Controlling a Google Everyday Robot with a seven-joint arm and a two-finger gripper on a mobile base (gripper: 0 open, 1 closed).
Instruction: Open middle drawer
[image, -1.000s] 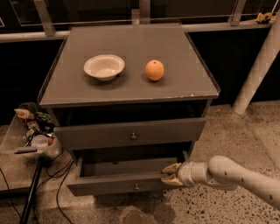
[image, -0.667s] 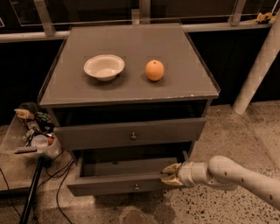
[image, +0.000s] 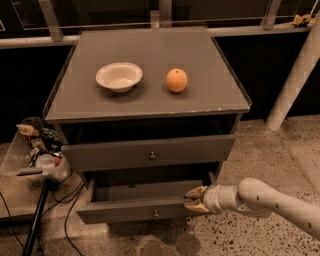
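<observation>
The gripper (image: 195, 199) sits in the lower right of the frame, at the right end of the middle drawer (image: 120, 213), level with the top edge of its front panel; whether it is clamped on that panel or only resting against it cannot be told. The white arm (image: 270, 201) reaches in from the lower right corner, low over the speckled floor (image: 250, 150). Directly above the gripper the upper drawer front (image: 110, 154), grey with its own small knob (image: 152, 155), overhangs the back of the open box, so the gripper lies just below and in front of its right corner. On the cabinet top (image: 150, 45) stand a white bowl (image: 119, 76) and, to its right and apart from it, an orange (image: 176, 80). At the left edge a clear bin (image: 47, 167) of clutter sits beside the cabinet, with a black pole (image: 34, 217) and cables (image: 67, 222) below it; a white pillar (image: 295, 85) slants down the upper right. The middle drawer lies in the lower centre, pulled well out: a grey front panel, a small round metal knob (image: 156, 213) at its centre, and a shallow grey box behind it.
</observation>
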